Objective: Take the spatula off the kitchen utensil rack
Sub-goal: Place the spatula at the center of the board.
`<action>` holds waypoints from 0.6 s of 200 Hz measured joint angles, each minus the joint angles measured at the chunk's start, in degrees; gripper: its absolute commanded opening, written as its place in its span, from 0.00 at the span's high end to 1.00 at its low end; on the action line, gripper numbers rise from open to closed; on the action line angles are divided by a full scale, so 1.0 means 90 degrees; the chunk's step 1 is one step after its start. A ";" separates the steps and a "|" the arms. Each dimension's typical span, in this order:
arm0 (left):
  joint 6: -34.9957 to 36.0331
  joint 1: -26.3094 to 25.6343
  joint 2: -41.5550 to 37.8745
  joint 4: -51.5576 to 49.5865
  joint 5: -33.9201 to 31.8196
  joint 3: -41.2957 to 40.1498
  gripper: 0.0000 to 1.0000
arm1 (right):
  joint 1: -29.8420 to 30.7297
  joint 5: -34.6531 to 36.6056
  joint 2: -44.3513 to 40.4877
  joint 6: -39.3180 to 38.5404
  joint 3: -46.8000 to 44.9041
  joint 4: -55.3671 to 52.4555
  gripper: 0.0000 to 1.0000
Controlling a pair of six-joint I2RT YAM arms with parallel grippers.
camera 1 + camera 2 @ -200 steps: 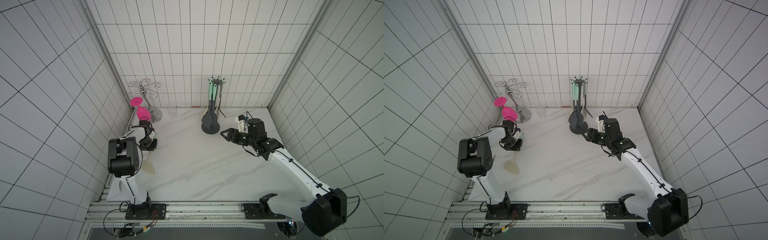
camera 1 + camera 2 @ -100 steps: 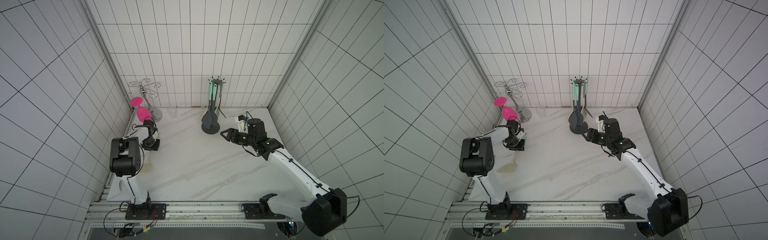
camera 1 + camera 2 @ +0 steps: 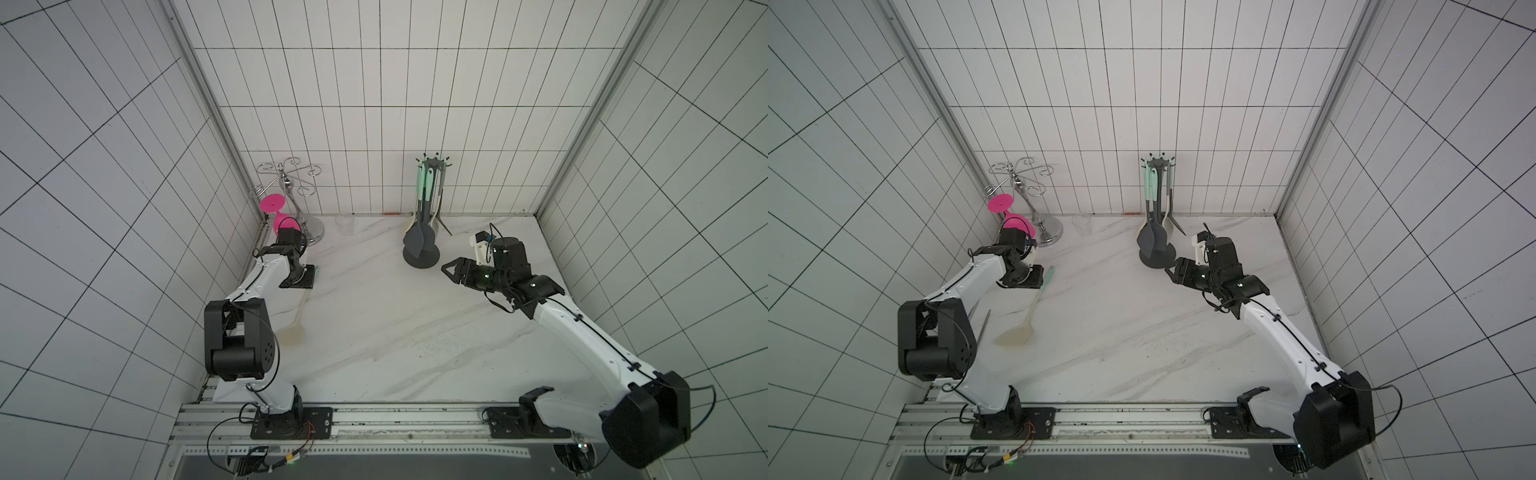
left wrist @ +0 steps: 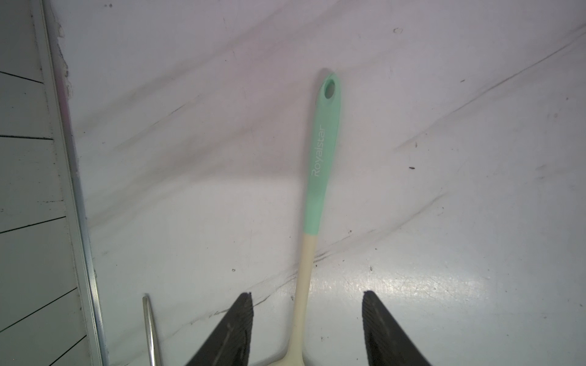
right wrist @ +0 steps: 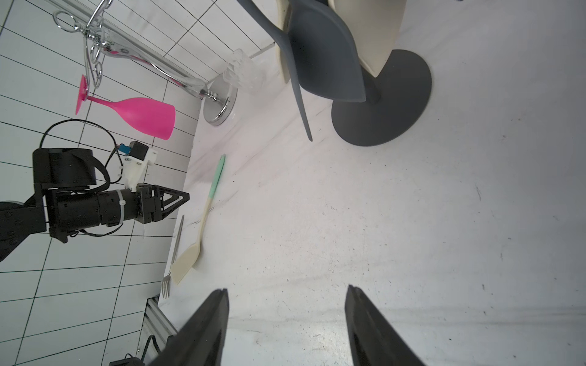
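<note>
Spatula (image 3: 1030, 312) lies flat on the counter (image 3: 395, 328) near its left edge, off the kitchen utensil rack (image 3: 421, 261), which stands well apart at the back edge with other utensils hanging from its hooks. Your left gripper (image 4: 306, 298) hangs just over the cream neck with its jaws apart, the neck running between them untouched as far as the wrist view shows. Your right gripper (image 5: 287, 291) is likewise spread and empty, near the rack's round base. You seem to be at the close of the set-down, so your next move probably calls only for lifting the left arm straight up, clear of the neck and the fork (image 4: 149, 329) beside it. The spatula is slim: a matte mint-green handle with a hanging hole, a smooth cream neck and a flat, flexible-looking blade. The counter is glossy, white and marble-veined.
</note>
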 measured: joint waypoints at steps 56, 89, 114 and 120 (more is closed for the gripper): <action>-0.0294 -0.0022 0.1139 0.0126 0.0211 0.0418 0.47 | 0.0296 0.0274 0.0189 0.0080 0.0151 -0.0032 0.39; -0.0413 -0.0027 0.1518 0.0233 -0.0216 0.0532 0.47 | 0.0396 0.0340 0.0255 0.0114 0.0189 0.0000 0.39; -0.0459 -0.0024 0.1656 0.0284 -0.0491 0.0532 0.47 | 0.0410 0.0423 0.0255 0.0112 0.0192 0.0002 0.39; -0.0466 -0.0019 0.1685 0.0296 -0.0544 0.0532 0.47 | 0.0410 0.0440 0.0255 0.0112 0.0192 0.0000 0.39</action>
